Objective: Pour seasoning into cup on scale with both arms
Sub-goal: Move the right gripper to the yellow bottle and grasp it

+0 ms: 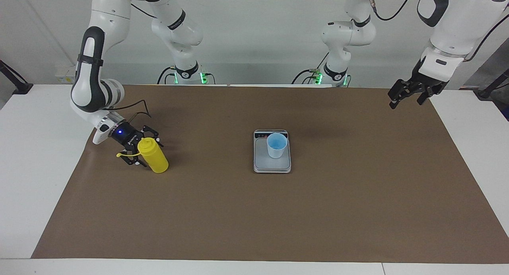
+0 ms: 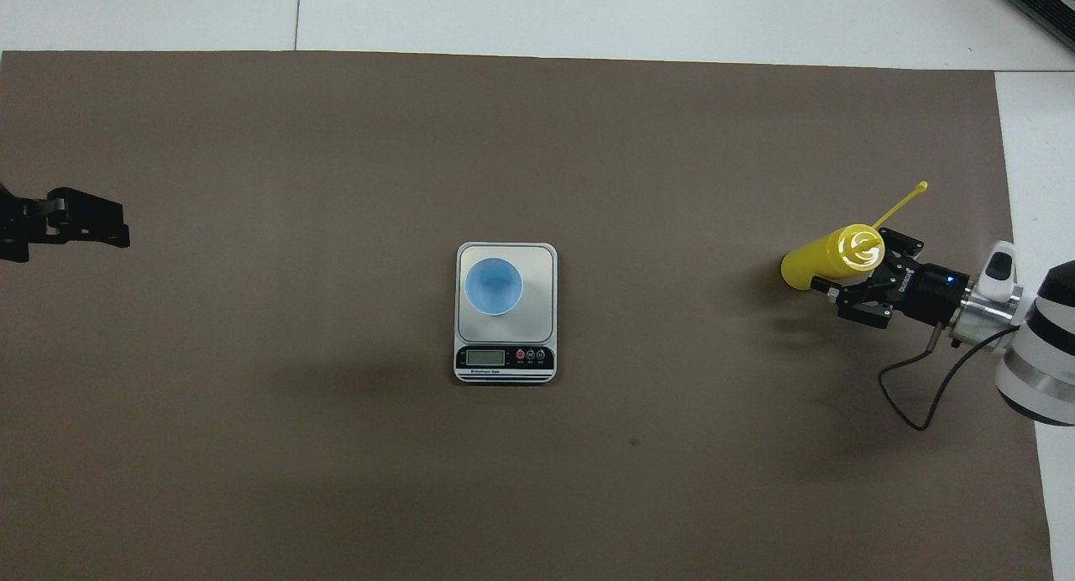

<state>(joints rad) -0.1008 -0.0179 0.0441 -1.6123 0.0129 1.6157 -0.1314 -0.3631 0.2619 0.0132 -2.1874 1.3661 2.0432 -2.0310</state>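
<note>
The flat silver-grey rectangular kitchen scale (image 1: 272, 151) sits mid-tabletop on the brown paper cover (image 1: 318, 211), its dark display strip at the end nearest the robots. That scale is the landmark here.

On the scale's weighing plate stands the small light-blue tapered plastic cup (image 1: 276, 145), upright and empty as far as can be seen.

Well away from the scale, toward the right arm's end of the tabletop, stands the yellow cylindrical plastic squeeze bottle (image 1: 154, 155) — upright, its thin cap strap trailing away from the scale. The right hand (image 1: 140, 151) is low beside it with its fingers spread around the bottle's upper body, not yet clenched on it as far as the facing view shows.

Far from the scale at the other end, the left hand (image 1: 409, 93) waits raised over the paper's edge, fingers parted and holding nothing.

The step in hand looks like the grasp: close squarely on the bottle's body below the dome, gently enough not to squeeze seasoning out, and keep it vertical while lifting — a skewed pinch could tip it. The left hand is likely needed to steady the cup.
</note>
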